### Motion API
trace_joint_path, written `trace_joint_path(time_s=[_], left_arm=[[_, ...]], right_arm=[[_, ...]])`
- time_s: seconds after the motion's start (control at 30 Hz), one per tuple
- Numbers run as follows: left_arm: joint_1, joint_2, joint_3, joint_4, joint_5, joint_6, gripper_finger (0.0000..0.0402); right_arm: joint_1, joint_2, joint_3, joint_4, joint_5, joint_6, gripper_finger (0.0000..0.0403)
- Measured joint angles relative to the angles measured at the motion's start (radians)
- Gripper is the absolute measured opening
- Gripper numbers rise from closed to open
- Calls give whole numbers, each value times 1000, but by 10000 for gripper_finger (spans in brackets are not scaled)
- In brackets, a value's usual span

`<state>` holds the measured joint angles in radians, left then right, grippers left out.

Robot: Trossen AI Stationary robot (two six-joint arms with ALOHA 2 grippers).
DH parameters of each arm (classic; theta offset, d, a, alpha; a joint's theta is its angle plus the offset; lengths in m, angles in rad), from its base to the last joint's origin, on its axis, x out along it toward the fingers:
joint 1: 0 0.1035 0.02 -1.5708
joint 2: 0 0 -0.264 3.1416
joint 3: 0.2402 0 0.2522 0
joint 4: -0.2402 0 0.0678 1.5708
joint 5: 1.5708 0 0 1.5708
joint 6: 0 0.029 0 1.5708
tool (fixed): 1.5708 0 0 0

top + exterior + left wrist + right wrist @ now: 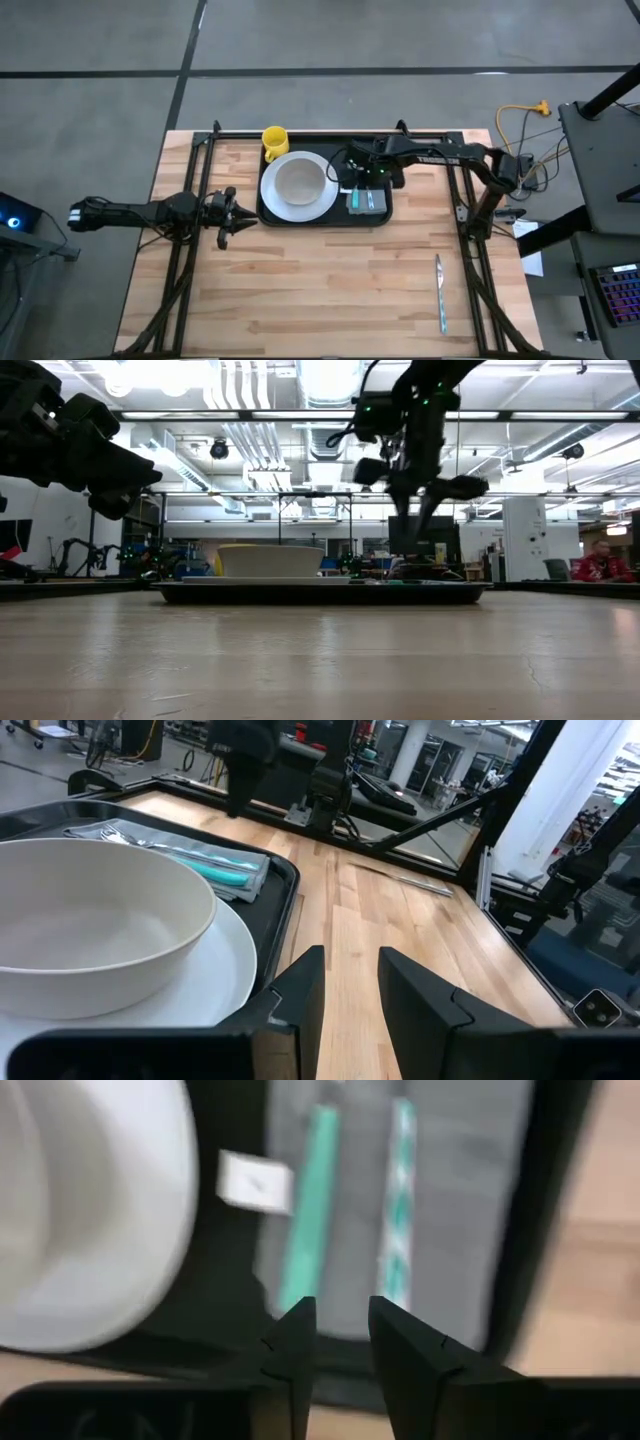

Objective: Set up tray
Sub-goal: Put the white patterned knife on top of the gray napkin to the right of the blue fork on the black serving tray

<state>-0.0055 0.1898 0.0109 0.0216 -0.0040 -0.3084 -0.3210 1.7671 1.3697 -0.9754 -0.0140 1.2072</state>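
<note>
The black tray (330,218) lies at the table's far middle. On it are a white plate (325,205) carrying a white bowl (298,182), a yellow mug (275,140) at its far left corner, and a grey napkin (367,203) with two teal-handled utensils (310,1210) lying side by side. My right gripper (340,1315) hangs open above the napkin, pointing down, clear of it, and stands high over the tray in the low view (415,500). My left gripper (235,215) waits open and level just left of the tray, with nothing between its fingers (350,970).
A silver knife (439,292) lies on the bare wood at the near right. Black frame rails (465,200) run along both sides and the far edge of the table. Open wooden surface stretches from the tray to the near edge.
</note>
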Motion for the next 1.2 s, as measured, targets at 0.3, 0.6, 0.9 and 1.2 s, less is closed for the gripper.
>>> trace_joint_path(time_s=[0.3,0.6,0.9,1.2], left_arm=[[0,0,0,0,0,0,82],[0,0,0,0,0,0,82],[0,0,0,0,0,0,82],[0,0,0,0,0,0,82]], right_arm=[[66,-44,0,-214,29,-10,85],[163,-44,-3,-224,37,45,71],[207,-44,-5,-288,51,-9,79],[283,-44,-5,-356,96,51,85]])
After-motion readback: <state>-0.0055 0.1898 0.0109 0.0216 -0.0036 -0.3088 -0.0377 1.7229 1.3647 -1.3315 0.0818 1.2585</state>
